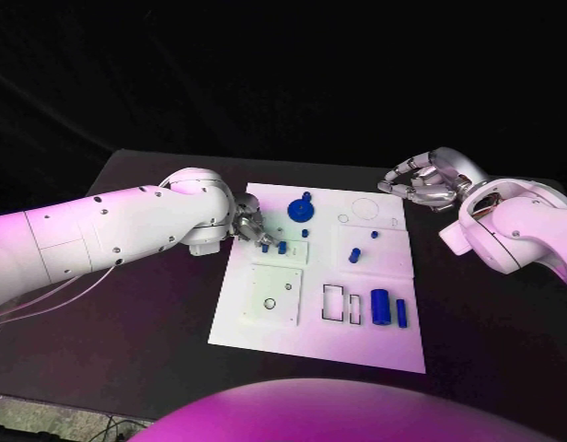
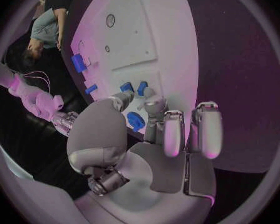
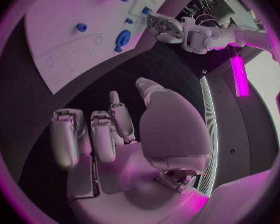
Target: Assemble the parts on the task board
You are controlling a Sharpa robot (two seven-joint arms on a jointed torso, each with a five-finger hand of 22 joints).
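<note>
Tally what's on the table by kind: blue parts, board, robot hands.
Blue parts: 8 (disc, 2 cylinders, bar, 4 small pegs)
Board: 1
Robot hands: 2 (left robot hand, right robot hand)
Total: 11

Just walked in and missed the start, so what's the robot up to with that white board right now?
It is assembling small blue parts on the white task board. The left hand is at the board's left edge, fingers at two small blue pegs. The right hand hovers off the far right corner, holding nothing. Two blue cylinders lie near the front.
</note>
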